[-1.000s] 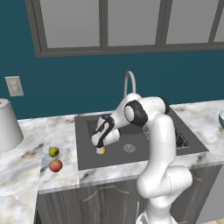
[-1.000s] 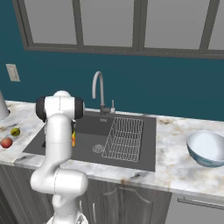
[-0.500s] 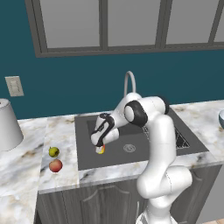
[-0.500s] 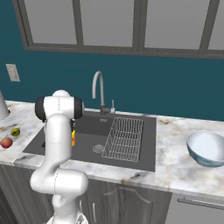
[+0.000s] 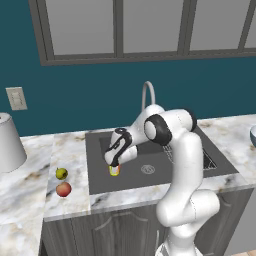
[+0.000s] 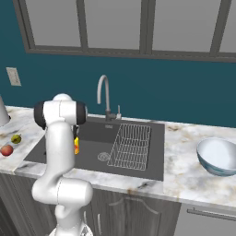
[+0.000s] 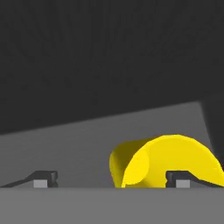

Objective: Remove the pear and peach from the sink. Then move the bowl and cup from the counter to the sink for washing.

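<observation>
Sink point(image 5: 200, 165) work, cup let go

Counter point(image 5: 30, 185) carries the bowl point(image 6: 218, 156) far right, peach point(image 5: 63, 189) and pear point(image 5: 61, 173) left of the basin. Gripper point(image 7: 111, 180), fingers spread wide, hangs over the yellow cup point(image 7: 164, 161) on the basin floor.

The sink point(image 5: 150, 172) sits in the counter point(image 5: 30, 200). In the left base view, the cup point(image 5: 114, 170) lies in the basin's nine o'clock half, the drain point(image 5: 148, 169) just at its three o'clock. The pear point(image 5: 61, 173) and peach point(image 5: 63, 189) rest on the counter at the sink's nine o'clock, peach at the pear's six o'clock. In the right base view, the bowl point(image 6: 218, 156) stands on the counter at the sink's three o'clock.
</observation>
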Robot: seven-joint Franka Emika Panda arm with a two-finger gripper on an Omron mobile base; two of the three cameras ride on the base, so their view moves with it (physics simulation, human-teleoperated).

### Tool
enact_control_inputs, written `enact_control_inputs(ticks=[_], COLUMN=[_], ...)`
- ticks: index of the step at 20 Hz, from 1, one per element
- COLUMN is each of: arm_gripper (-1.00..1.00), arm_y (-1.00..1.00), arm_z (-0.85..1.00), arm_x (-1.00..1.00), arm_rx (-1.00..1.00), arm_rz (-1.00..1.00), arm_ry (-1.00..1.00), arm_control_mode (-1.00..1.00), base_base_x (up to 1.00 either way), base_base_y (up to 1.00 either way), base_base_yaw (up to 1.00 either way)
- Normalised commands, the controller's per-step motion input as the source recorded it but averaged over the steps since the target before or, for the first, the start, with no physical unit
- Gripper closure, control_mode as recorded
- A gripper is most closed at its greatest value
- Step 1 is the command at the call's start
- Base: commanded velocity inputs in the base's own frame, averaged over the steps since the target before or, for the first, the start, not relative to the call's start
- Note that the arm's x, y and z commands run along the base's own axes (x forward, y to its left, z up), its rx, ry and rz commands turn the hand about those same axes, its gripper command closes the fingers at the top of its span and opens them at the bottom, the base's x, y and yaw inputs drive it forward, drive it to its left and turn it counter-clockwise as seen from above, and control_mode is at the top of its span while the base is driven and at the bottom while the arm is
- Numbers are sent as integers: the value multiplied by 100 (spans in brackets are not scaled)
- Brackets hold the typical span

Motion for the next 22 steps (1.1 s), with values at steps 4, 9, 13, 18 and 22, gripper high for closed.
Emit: enact_control_inputs(ticks=[4,9,13,18,22], arm_gripper=[-100,-100,-100,-100,-100], arm_y=[-7,-5,-2,-3,-4], arm_z=[23,28,31,32,32], arm_x=[-12,-16,-17,-17,-18], arm_rx=[0,0,0,0,0], arm_rz=[1,5,5,5,3], arm_ry=[0,0,0,0,0], arm_control_mode=[-100,-100,-100,-100,-100], base_base_x=[0,0,0,0,0], base_base_y=[0,0,0,0,0], base_base_yaw=[0,0,0,0,0])
